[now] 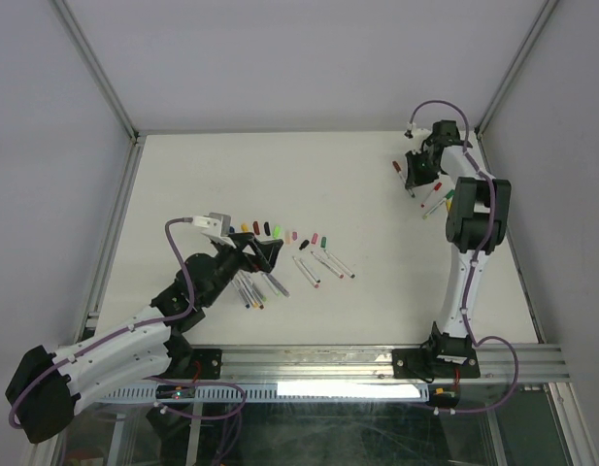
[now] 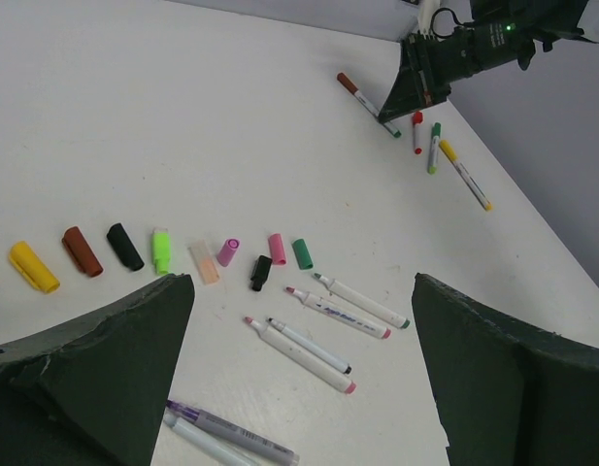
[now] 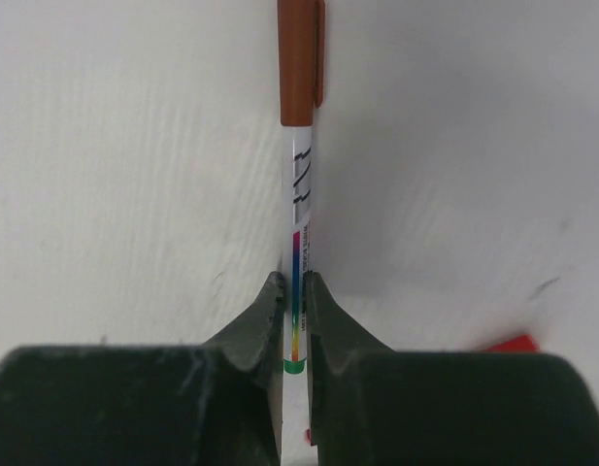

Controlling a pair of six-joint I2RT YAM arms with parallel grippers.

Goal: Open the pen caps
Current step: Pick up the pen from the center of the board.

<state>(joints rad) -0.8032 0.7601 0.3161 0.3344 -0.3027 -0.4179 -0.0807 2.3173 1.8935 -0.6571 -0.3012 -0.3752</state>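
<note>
The right fingers [image 3: 255,325] were clenched on the white barrel of a marker pen [image 3: 297,209] that was held just off the desk [image 3: 105,146]. The grasp sat near the barrel's green-banded end. The brown cap [image 3: 299,58] was fitted on the opposite end, well apart from the fingertips.

The left fingers [image 2: 105,379] were released and spread wide above the desk.

Loose pen caps [image 2: 161,250] lay in a rough row on the desk ahead of the left fingers. From left to right in the left wrist view they were yellow, brown, black, light green, peach, purple, black, pink and dark green.

Four uncapped pens [image 2: 338,313] lay just beside the right end of that row, between the two left fingers in that view.

Three capped pens [image 2: 434,148], with red, green and yellow caps, lay near the right fingers towards the far right corner of the desk.
</note>
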